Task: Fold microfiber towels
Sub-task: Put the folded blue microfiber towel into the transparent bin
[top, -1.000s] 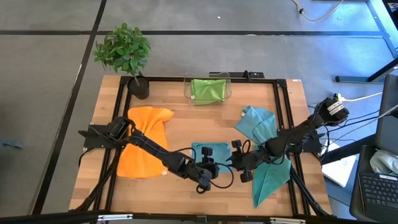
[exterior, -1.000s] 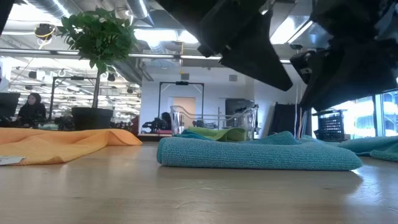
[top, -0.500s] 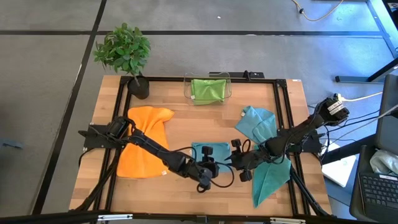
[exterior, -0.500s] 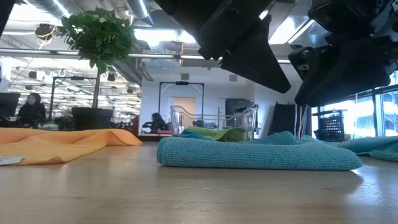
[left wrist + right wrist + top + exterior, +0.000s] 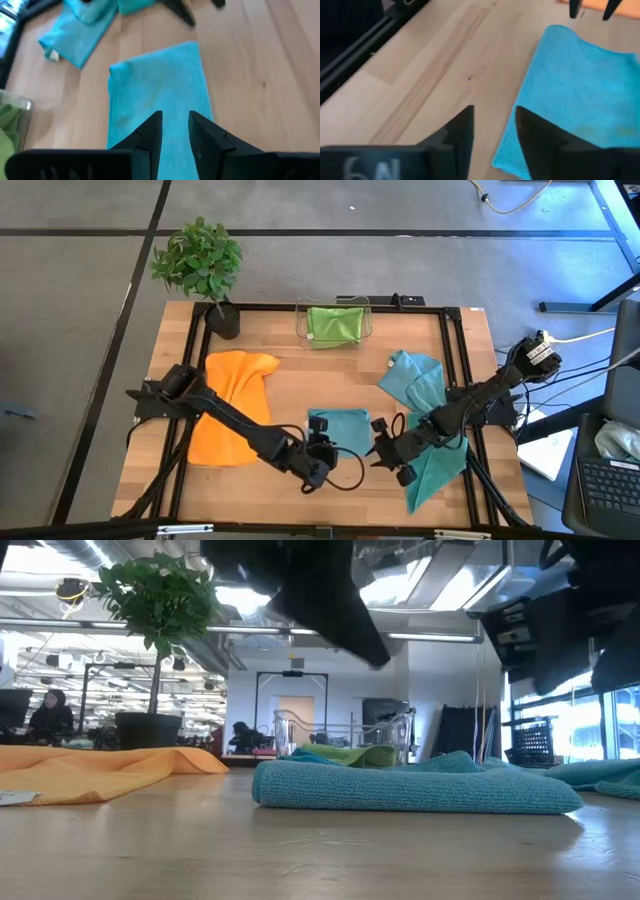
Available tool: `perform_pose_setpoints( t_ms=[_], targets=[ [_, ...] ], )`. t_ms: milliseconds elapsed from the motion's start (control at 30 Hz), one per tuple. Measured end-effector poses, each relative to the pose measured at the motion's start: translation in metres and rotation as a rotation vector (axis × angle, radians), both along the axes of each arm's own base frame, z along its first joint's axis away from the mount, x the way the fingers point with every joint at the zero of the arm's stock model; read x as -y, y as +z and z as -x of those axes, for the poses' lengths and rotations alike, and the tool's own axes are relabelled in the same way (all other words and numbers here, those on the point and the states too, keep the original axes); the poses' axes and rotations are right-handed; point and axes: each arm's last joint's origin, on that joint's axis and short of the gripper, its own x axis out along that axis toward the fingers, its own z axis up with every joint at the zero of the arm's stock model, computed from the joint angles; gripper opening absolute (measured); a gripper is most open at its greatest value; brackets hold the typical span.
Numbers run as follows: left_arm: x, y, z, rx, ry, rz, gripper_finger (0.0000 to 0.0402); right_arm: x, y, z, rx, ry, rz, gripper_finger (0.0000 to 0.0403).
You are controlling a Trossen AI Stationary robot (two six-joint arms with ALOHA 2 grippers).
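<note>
Found the left fingers (image 5: 318,458) parted by a narrow gap and gripping nothing, hanging above the near edge of the folded teal towel (image 5: 338,425). Found the right fingers (image 5: 383,448) parted a little wider, likewise empty, hanging just beside that towel's right edge, above bare wood. Saw no contact between either pair and the cloth.

Judged the main risk to be a snag: with both pairs so close to the towel, could have caught a fingertip in the soft pile on pulling away and dragged the fold open. Judged a second risk in the two arms crowding each other over one small spot; could have bumped on any crossing move. Reckoned also that the right arm lay over the loose teal towel (image 5: 435,470), which could have been swept along with it.

Noted farther out a crumpled teal towel (image 5: 415,380), an orange towel (image 5: 230,420) spread on the left and partly under the left arm, and a lime green towel (image 5: 335,323) inside the clear bin (image 5: 300,320) at the far edge.

Noted a pale wooden desk (image 5: 300,385) in a black frame, smooth and bare between the cloths, with a potted plant (image 5: 200,260) at its far left corner. Made out beyond it an open, brightly lit workshop, and a person (image 5: 45,715) seated far off.
</note>
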Motion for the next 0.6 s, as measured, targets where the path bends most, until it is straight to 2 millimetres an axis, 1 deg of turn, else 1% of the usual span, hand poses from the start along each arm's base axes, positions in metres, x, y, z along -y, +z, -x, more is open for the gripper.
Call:
perform_pose_setpoints(
  t_ms=[133,200,267,400,500,600],
  targets=[
    [0.004,0.0,0.001,0.009,0.01,0.018,0.0086,0.002,-0.005,-0.006,0.04,-0.08,0.052,0.0207],
    [0.003,-0.004,0.002,-0.004,0.037,0.041,0.0086,0.001,-0.012,-0.008,0.038,-0.1,0.074,0.023],
    [0.0,-0.01,0.004,-0.056,0.042,0.042,0.0086,-0.002,-0.02,-0.01,0.024,-0.091,0.091,0.0245],
    [0.001,-0.011,0.005,-0.065,0.045,0.046,0.0086,-0.008,-0.033,-0.012,0.029,-0.055,0.136,0.0252],
    [0.003,-0.011,0.006,-0.065,0.041,0.048,0.0086,-0.012,-0.036,-0.015,0.032,-0.057,0.144,0.0244],
    [0.001,-0.011,0.006,-0.07,0.07,0.063,0.0086,-0.013,-0.039,-0.016,0.022,-0.055,0.147,0.0234]
  ],
)
